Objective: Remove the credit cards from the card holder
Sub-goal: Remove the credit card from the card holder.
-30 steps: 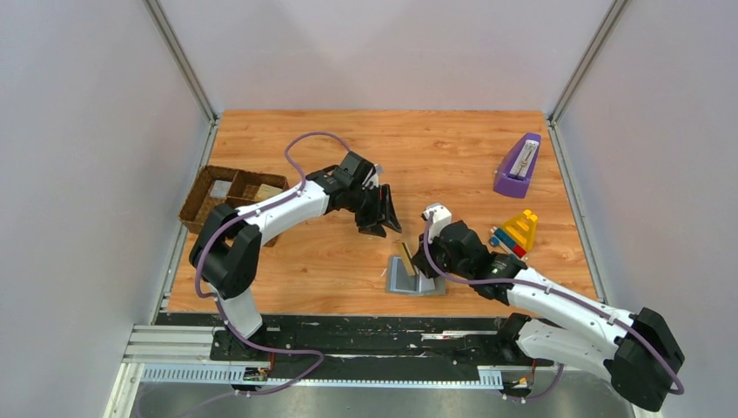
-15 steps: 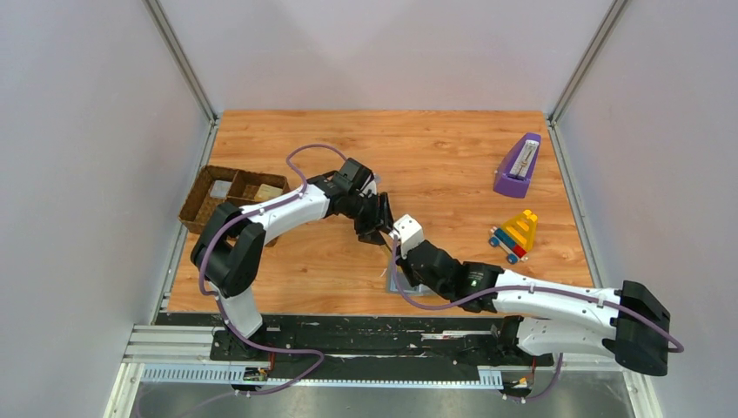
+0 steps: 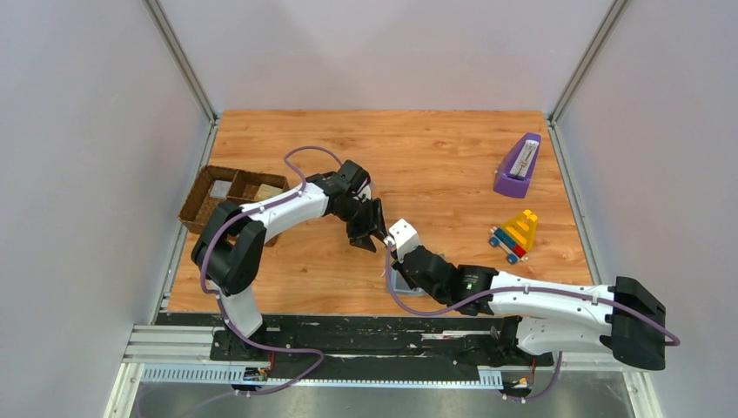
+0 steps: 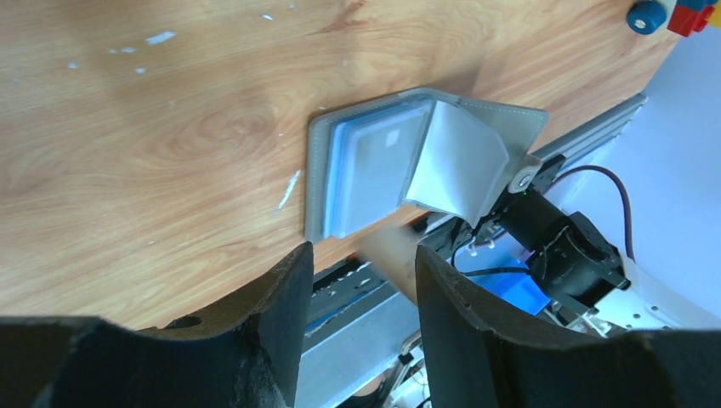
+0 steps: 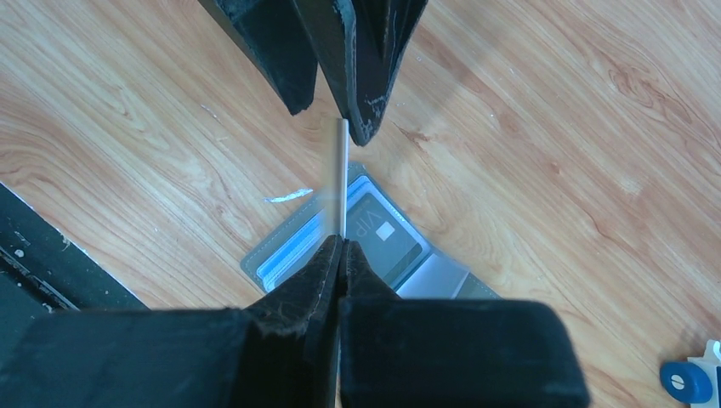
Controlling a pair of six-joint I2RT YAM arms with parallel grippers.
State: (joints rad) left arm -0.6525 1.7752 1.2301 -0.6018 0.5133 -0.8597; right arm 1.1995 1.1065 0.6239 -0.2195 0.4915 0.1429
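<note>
My right gripper point(image 5: 342, 242) is shut tight on a tan card point(image 5: 341, 170). I pinch it by one end, and it sticks out thin and straight ahead of my fingers, sloping down. The card is up in the air, above the holder point(image 4: 316, 187), and does not touch it.

My left gripper point(image 4: 364, 255) is open. Its two fingers stand apart, and the far end of the tan card sits in the gap between them. From my right wrist, the card is right next to one black finger point(image 5: 367, 76) and may touch it; the other finger is off to the side. I cannot tell if it really touches. From my left wrist, the card looks blurry and sits closer to one finger than the other.

The holder lies open on the table point(image 3: 452, 157), near the front edge, close to my arm bases. From above, most of it is hidden under my right arm. It is grey at the rim and pale blue inside. One side lies flat. On the other side a pale flap point(image 4: 463, 161) is lifted up. A grey card point(image 4: 383, 157) is in the flat side's pocket. It has a little white square on it, and my right wrist camera shows the letters VIP.

A brown tray point(image 3: 204, 196) sits at the left edge of the table, well away from the holder. A bright toy point(image 3: 515, 233) and a purple thing point(image 3: 519, 164) sit on the right side, also well away.
</note>
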